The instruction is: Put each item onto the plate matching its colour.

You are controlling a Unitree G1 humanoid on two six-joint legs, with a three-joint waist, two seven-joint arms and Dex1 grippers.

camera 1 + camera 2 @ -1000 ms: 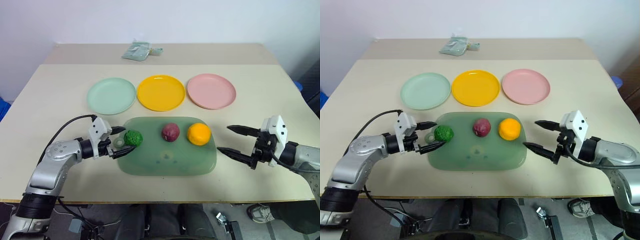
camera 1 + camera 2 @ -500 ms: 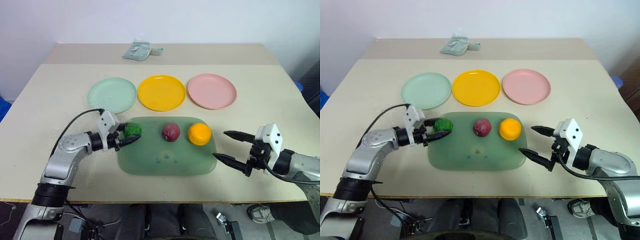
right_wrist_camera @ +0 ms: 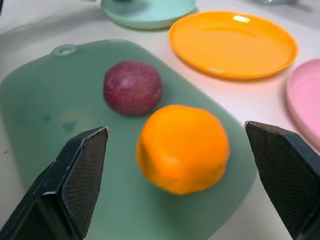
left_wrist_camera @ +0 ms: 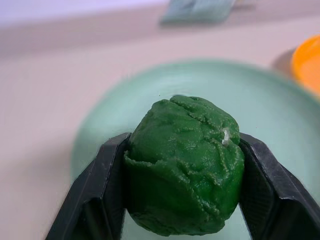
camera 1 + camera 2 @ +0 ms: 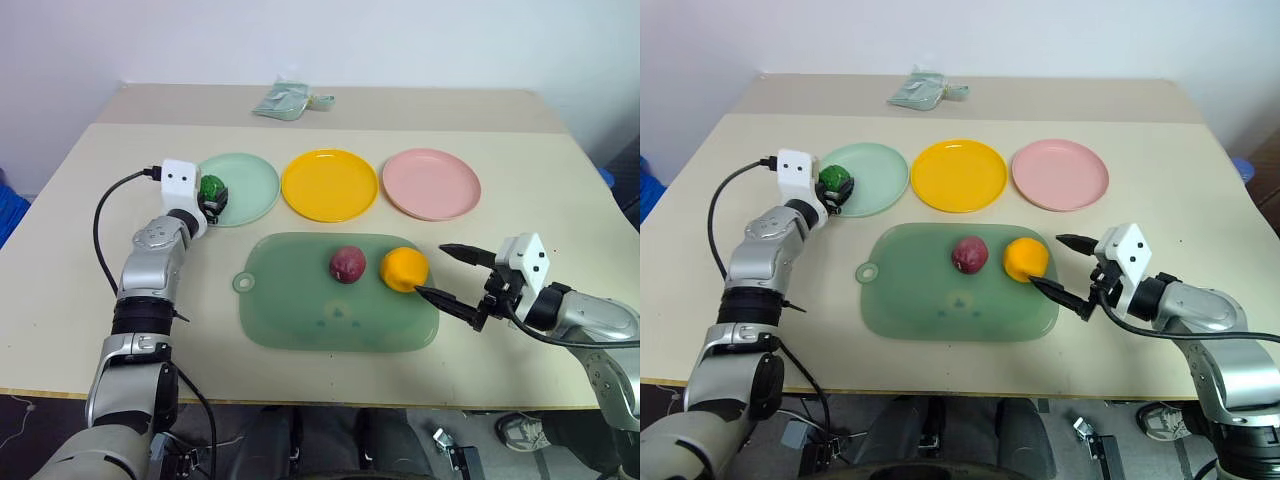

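Observation:
My left gripper is shut on the bumpy dark green ball, holding it over the left part of the pale mint green plate. In the left wrist view both black fingers press the sides of the green ball. The dark red-purple ball and the smooth orange ball lie on the dark green tray. My right gripper stands open just right of the orange ball, its fingers wide apart and apart from the ball. The yellow plate and pink plate hold nothing.
A pale grey-green packet lies at the table's far edge behind the plates. The tray's loop handle points left. Bare tabletop lies left and right of the tray.
My left gripper closed on the green ball at the tray's left end, lifted it and carried it away and to the left over the mint plate. My right gripper edged closer to the orange ball.

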